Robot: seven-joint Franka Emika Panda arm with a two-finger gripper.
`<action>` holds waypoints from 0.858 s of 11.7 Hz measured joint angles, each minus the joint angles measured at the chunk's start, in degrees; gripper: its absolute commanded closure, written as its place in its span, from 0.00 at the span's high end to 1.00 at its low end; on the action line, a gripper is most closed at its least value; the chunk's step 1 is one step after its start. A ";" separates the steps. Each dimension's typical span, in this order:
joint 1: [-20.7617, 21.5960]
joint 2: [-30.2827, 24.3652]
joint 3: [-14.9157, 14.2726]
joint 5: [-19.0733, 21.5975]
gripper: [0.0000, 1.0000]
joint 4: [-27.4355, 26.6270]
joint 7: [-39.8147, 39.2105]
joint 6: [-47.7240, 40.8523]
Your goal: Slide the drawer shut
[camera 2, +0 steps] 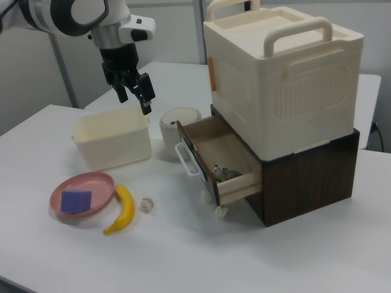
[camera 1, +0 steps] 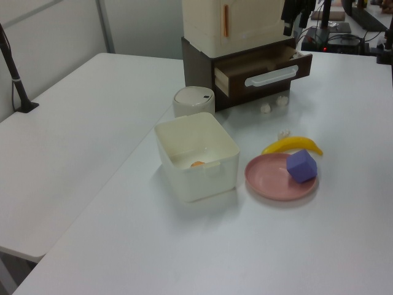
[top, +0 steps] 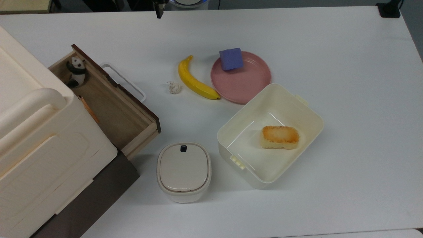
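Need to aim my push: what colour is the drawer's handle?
White, a loop handle on the drawer's dark brown front panel; clearest in the right view.

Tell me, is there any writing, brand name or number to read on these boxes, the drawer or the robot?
None can be read.
The cream cabinet, the drawer, the lidded container and the bread box look plain.
The robot's tool bears no readable mark.
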 measured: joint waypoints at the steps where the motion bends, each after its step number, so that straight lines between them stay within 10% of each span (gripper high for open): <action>1: 0.00 0.00 0.00 0.00 1.00 0.00 0.02 0.00; 10: -0.28 0.00 0.03 0.00 1.00 -0.78 7.96 -0.12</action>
